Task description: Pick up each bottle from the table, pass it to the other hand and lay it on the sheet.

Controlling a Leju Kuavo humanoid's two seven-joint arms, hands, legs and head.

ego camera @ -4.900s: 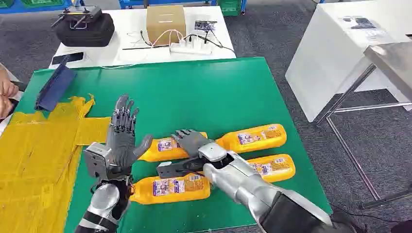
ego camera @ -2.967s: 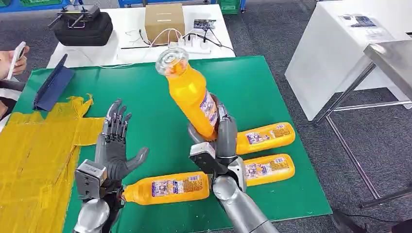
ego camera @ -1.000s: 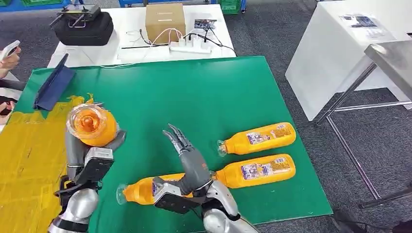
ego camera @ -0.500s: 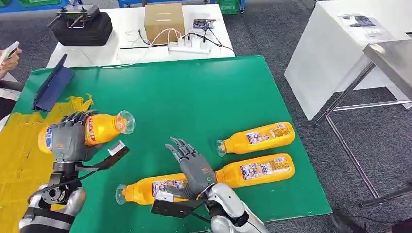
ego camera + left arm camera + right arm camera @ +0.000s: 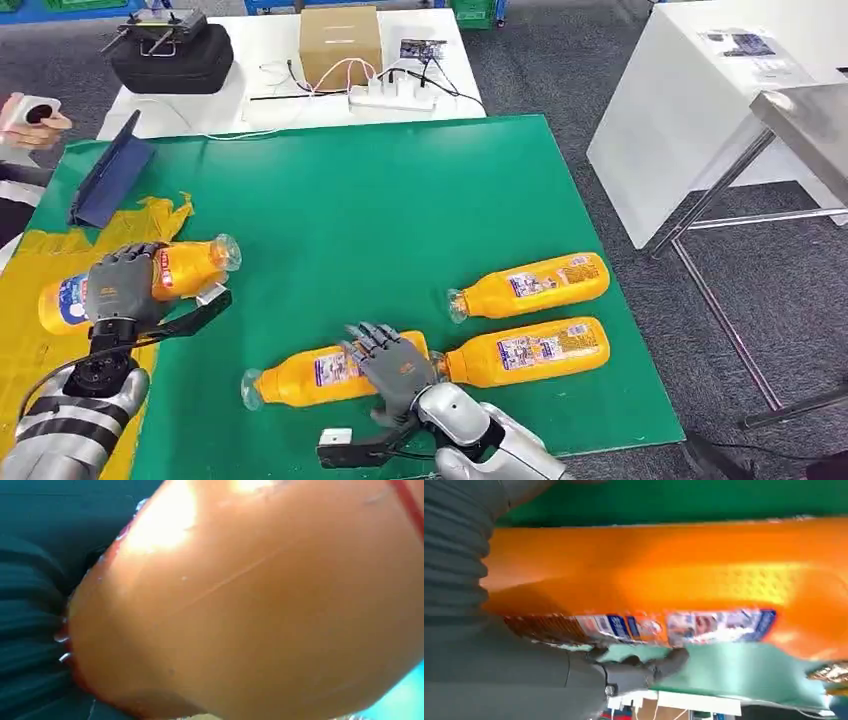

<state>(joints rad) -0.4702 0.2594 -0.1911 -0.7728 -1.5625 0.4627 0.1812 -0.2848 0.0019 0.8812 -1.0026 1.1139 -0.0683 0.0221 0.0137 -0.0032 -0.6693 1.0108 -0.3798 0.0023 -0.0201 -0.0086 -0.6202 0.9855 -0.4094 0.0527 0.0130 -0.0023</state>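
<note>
bottle [image 5: 180, 268] gripped in left robot hand [image 5: 120, 286]

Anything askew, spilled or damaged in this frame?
No spill or damage. The yellow sheet is crumpled with a ragged edge. The left hand holds one bottle over it; the right hand rests on another bottle.

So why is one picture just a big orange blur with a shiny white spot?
In the left wrist view the camera sits right against the bottle the left hand holds, too near to focus, and a light glares off its top; the right wrist view is soft too, the label smeared; the head view is sharp.
</note>
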